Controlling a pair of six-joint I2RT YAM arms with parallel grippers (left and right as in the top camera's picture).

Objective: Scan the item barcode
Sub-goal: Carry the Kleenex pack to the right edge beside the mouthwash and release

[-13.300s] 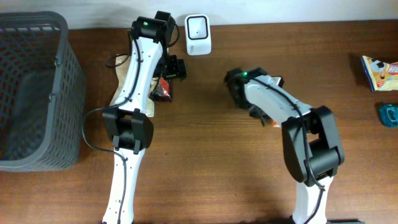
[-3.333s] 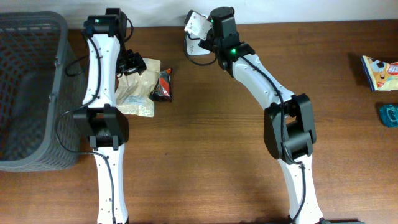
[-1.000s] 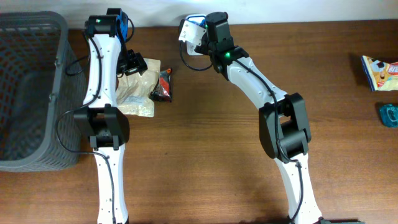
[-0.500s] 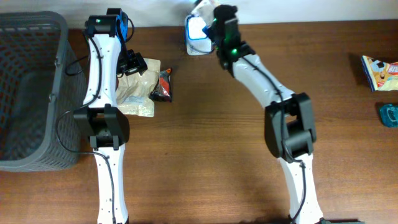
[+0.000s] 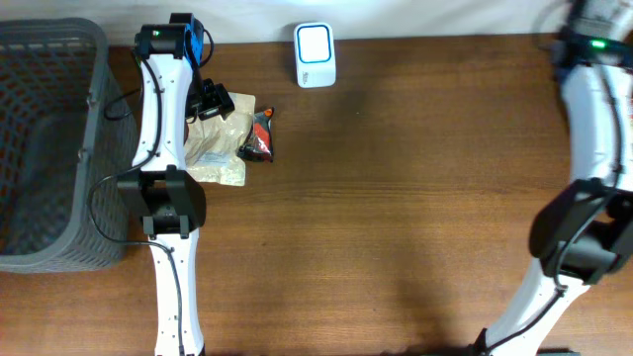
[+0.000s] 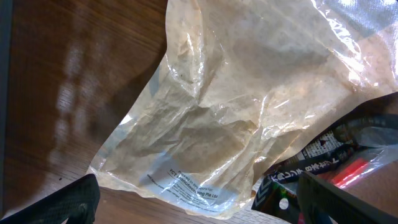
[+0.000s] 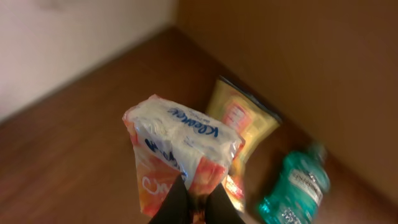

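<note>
My right gripper (image 7: pixel 196 191) is shut on the item, a white and orange Kleenex tissue pack (image 7: pixel 180 143), pinching its lower edge. No barcode shows on the side facing the right wrist camera. In the overhead view the right arm (image 5: pixel 593 109) reaches to the table's far right corner, well away from the white scanner (image 5: pixel 315 54) at the back edge. My left gripper (image 6: pixel 199 211) stands open just above a clear plastic bag (image 6: pixel 249 106), one fingertip (image 6: pixel 62 202) on each side, holding nothing.
A dark snack packet (image 6: pixel 323 168) lies against the clear bag (image 5: pixel 220 138). A yellow snack pack (image 7: pixel 245 121) and a teal bottle (image 7: pixel 292 190) lie below the held pack. A grey basket (image 5: pixel 49 148) stands at the far left.
The right arm has swung from the scanner to the far right of the table, carrying the tissue pack. The left arm has shifted to the left.
</note>
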